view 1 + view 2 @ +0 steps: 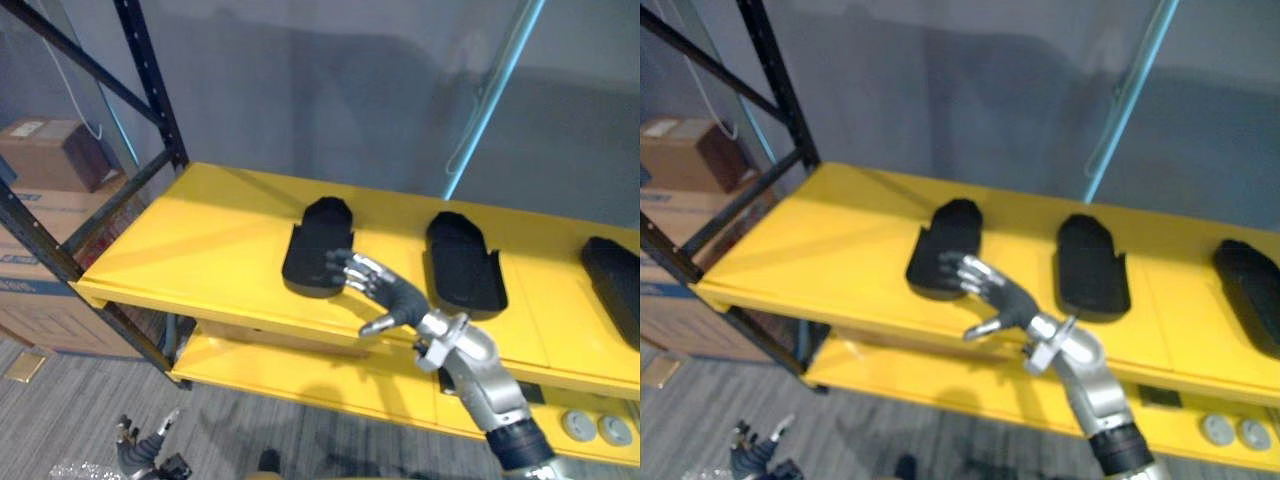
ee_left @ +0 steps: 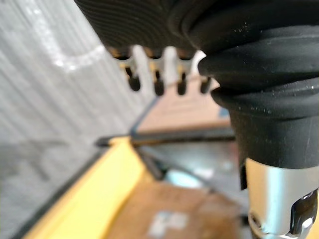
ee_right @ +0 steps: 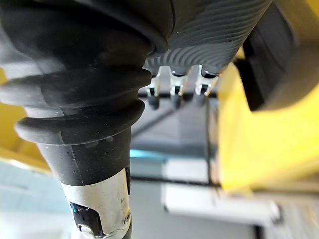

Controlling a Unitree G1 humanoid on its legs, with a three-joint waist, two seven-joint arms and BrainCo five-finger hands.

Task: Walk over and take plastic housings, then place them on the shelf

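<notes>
Housing (image 1: 317, 247) lies flat on the shelf (image 1: 180, 250), its near edge at the spread, empty fingertips (image 1: 345, 266) of the right hand (image 1: 395, 296). Likely a light, stiff, slick shell; pinch it across the narrow sides. Second housing (image 1: 463, 262) and third housing (image 1: 612, 278) lie away from the thumb; left hand (image 1: 140, 452) hangs low, fingers loose.

Left housing (image 1: 318, 248), middle housing (image 1: 464, 262) and right housing (image 1: 612, 285), all black plastic, lie flat on the yellow shelf (image 1: 200, 240). They sit in a row, apart.
</notes>
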